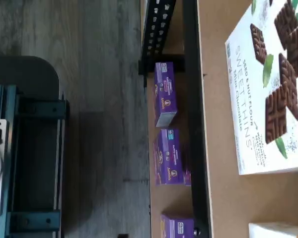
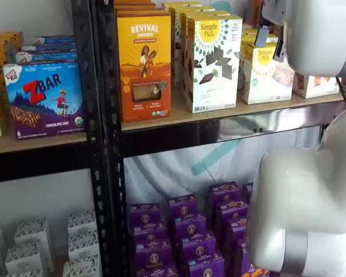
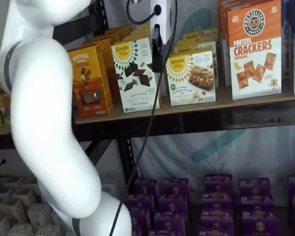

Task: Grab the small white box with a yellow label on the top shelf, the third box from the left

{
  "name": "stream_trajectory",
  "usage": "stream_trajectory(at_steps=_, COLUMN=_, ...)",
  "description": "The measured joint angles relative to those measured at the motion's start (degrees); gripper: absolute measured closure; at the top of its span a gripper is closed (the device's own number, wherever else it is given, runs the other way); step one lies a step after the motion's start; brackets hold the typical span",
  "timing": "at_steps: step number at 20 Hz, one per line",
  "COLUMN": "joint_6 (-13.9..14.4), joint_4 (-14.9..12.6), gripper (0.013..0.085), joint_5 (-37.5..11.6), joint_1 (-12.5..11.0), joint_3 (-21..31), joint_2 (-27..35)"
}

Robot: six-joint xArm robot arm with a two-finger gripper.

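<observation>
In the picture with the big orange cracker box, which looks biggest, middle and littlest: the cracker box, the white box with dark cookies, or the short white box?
1. Orange crackers carton, though it stands nearer the camera.
2. White carton with dark shapes.
3. The small white box.

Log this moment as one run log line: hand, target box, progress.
hand: in front of top shelf, fingers seen side-on, nothing held | small white box: upright on shelf beside taller white carton, untouched | progress: grab not yet done
</observation>
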Motion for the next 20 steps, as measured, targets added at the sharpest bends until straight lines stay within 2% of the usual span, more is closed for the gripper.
stream_trajectory(at_steps=20, joint_6=-1.1, joint_4=-0.2, gripper=0.013, joint_5=-0.1, joint_1=-1.0, joint_3=0.0, joint_2=0.2)
